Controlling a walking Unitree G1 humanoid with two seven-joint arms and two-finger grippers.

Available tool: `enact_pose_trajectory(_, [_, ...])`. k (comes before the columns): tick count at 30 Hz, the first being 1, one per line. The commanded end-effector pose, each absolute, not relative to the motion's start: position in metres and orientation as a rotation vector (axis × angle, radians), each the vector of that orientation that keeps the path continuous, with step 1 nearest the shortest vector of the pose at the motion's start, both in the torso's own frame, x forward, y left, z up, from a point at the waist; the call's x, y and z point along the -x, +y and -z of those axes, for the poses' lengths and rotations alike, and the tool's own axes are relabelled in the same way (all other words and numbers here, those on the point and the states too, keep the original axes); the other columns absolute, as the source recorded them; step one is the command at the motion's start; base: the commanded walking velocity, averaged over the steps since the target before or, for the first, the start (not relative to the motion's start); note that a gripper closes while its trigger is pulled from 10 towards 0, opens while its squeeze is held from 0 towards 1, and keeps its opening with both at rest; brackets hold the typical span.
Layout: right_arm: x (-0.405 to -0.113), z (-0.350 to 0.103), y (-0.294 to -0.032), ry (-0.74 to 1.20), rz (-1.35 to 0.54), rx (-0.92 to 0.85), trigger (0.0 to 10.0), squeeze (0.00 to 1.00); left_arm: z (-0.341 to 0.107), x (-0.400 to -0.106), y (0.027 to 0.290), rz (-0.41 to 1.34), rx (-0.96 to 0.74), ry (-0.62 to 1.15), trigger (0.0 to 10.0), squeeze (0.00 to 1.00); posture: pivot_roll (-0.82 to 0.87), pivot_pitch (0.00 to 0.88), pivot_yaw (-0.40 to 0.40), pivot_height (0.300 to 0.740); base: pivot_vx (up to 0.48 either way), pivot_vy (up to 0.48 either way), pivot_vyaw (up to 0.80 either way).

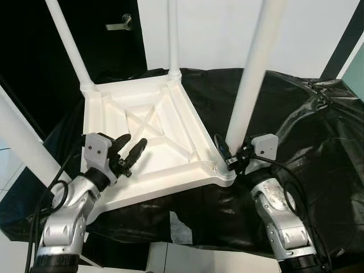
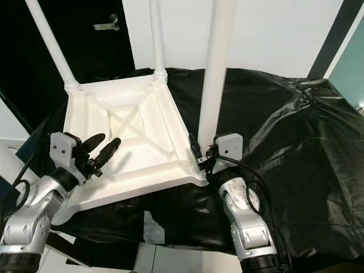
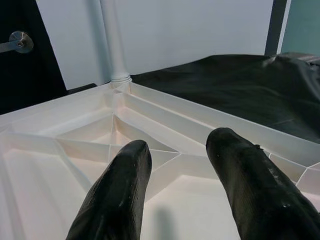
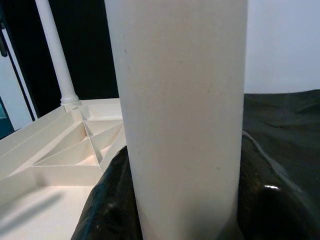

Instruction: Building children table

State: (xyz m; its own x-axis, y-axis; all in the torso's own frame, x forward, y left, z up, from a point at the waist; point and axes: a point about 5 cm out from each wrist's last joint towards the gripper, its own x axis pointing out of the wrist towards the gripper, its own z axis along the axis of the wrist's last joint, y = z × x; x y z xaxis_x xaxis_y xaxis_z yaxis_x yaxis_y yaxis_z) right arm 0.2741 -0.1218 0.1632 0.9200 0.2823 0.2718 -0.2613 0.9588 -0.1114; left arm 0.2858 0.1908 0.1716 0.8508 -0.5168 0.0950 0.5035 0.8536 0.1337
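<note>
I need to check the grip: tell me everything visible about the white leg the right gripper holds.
The white leg is a smooth, matte, plastic-looking round tube, standing upright in the near right corner socket of the upturned white tabletop. The right gripper is shut on it low down, one black finger on each side. Its top runs out of frame.

Both silver arms reach forward, elbows bent, one gripper spread and one clamped.

The left gripper (image 1: 132, 149) angles up and to the right, its two black fingers (image 3: 117, 200) parted with nothing between them. The right gripper (image 1: 226, 156) has its fingers closed on either side of a white table leg (image 1: 250, 79), wrist just behind.
</note>
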Motion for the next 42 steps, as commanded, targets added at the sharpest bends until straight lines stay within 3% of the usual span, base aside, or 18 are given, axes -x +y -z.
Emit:
enact_pose_trajectory(1, [-0.274, -0.158, -0.134, -0.258, -0.216, 0.095, 4.5, 0.0, -0.178, -0.29, 0.203, 0.54, -0.137, -0.141, 10.0, 0.0, 0.02, 0.0, 0.038, 0.74, 0.0, 0.0, 0.0])
enact_pose_trajectory(3, [-0.274, -0.158, -0.134, -0.257, -0.213, 0.097, 4.5, 0.0, -0.178, -0.291, 0.203, 0.547, -0.139, -0.136, 10.0, 0.0, 0.02, 0.0, 0.038, 0.74, 0.0, 0.0, 0.0])
enact_pose_trajectory(4, [-0.273, -0.158, -0.136, -0.257, -0.202, 0.095, 10.0, 0.0, -0.177, -0.293, 0.202, 0.557, -0.141, -0.131, 10.0, 0.0, 0.01, 0.0, 0.051, 0.74, 0.0, 0.0, 0.0])
enact_pose_trajectory(19, [-0.25, -0.156, -0.147, -0.259, -0.039, 0.121, 10.0, 0.0, -0.184, -0.326, 0.192, 0.644, -0.15, -0.146, 10.0, 0.0, -0.04, 0.0, 0.083, 0.74, 0.0, 0.0, 0.0])
enact_pose_trajectory(31, [-0.221, -0.167, -0.153, -0.257, 0.115, 0.171, 10.0, 0.0, -0.189, -0.352, 0.163, 0.741, -0.12, -0.163, 10.0, 0.0, -0.11, 0.025, 0.128, 0.74, 0.0, 0.0, 0.0])
enact_pose_trajectory(42, [-0.226, -0.167, -0.154, -0.248, 0.121, 0.159, 10.0, 0.0, -0.195, -0.362, 0.148, 0.795, -0.101, -0.195, 10.0, 0.0, -0.11, 0.015, 0.134, 0.74, 0.0, 0.0, 0.0])
